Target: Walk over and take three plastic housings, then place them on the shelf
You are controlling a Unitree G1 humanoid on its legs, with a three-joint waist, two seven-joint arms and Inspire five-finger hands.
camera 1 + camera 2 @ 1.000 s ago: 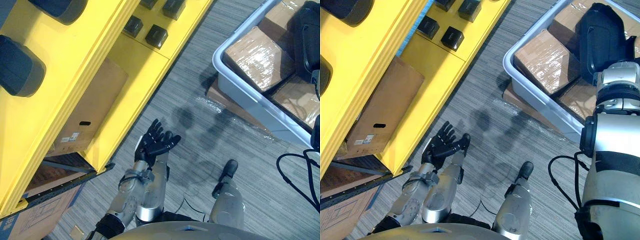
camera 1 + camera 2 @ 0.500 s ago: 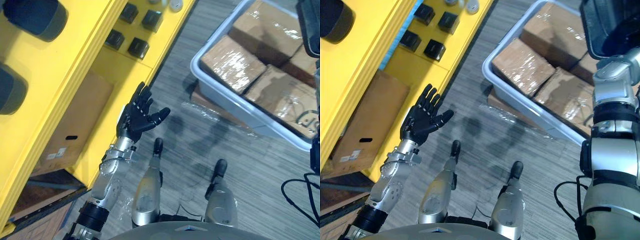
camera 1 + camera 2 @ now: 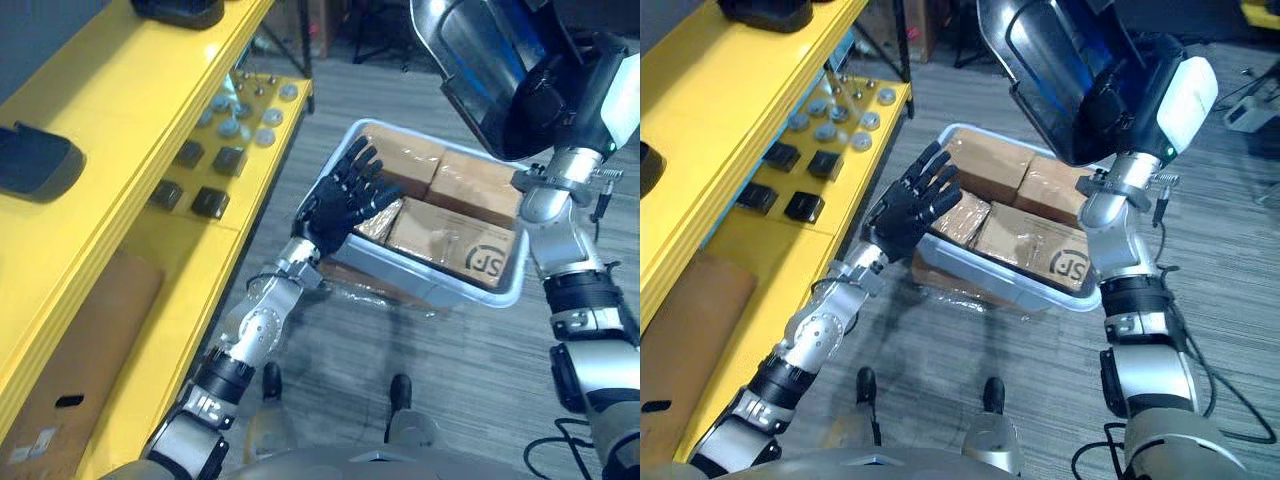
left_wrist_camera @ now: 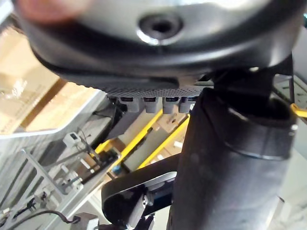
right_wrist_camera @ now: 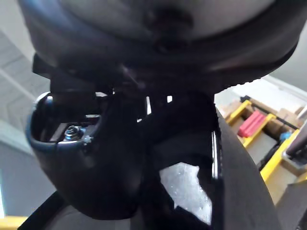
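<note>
At one o'clock in the head views, a large dark plastic housing (image 3: 1055, 70) was held aloft by the right hand (image 3: 1140, 110), whose fingers and thumb were curled around its lower edge. The housing was raised above a grey tub (image 3: 440, 288), which stood on the carpeted floor (image 3: 470, 370) near the centre. The tub was packed with cardboard boxes (image 3: 450, 235) wrapped in clear film.

Just to the nine o'clock side of the tub, the left hand (image 3: 340, 200) was held up with its fingers spread wide and nothing in it, its fingertips overlapping the tub's left side in the head views.

From nine to eleven o'clock the yellow shelf (image 3: 120, 120) was seen. On its upper level a dark rounded shell (image 3: 35, 162) lay at nine o'clock, and a further dark shell (image 3: 180, 10) lay at eleven o'clock. On the lower level, small black blocks (image 3: 210, 203) were set out in pairs, with round silver pieces (image 3: 265, 137) grouped beyond them. Under the shelf, at seven o'clock, a brown carton (image 3: 90, 340) was stored.
</note>
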